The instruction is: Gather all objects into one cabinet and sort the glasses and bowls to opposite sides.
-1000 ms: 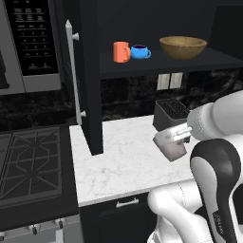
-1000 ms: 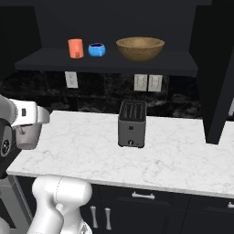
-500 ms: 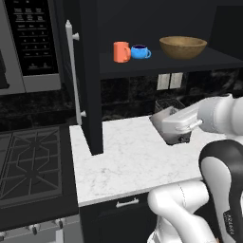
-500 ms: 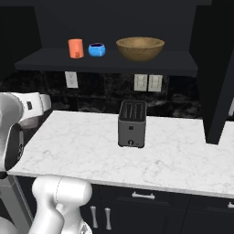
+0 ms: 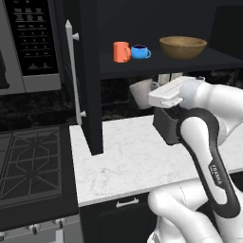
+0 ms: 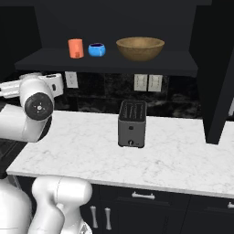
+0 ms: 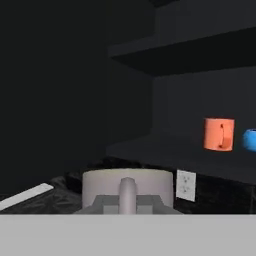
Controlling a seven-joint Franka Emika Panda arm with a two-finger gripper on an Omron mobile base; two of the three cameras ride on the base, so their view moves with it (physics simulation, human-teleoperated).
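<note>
Orange cup (image 5: 121, 51), blue cup (image 5: 140, 51) and wooden bowl (image 5: 182, 47) already sit on the cabinet (image 5: 90, 71) shelf across the top of frame, while the gripper (image 5: 142, 93), clamped on a grey mug (image 5: 141, 92) at center, looks like it's got one last thing to shelve.

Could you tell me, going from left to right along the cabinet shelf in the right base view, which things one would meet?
orange cup → blue cup → wooden bowl
</note>
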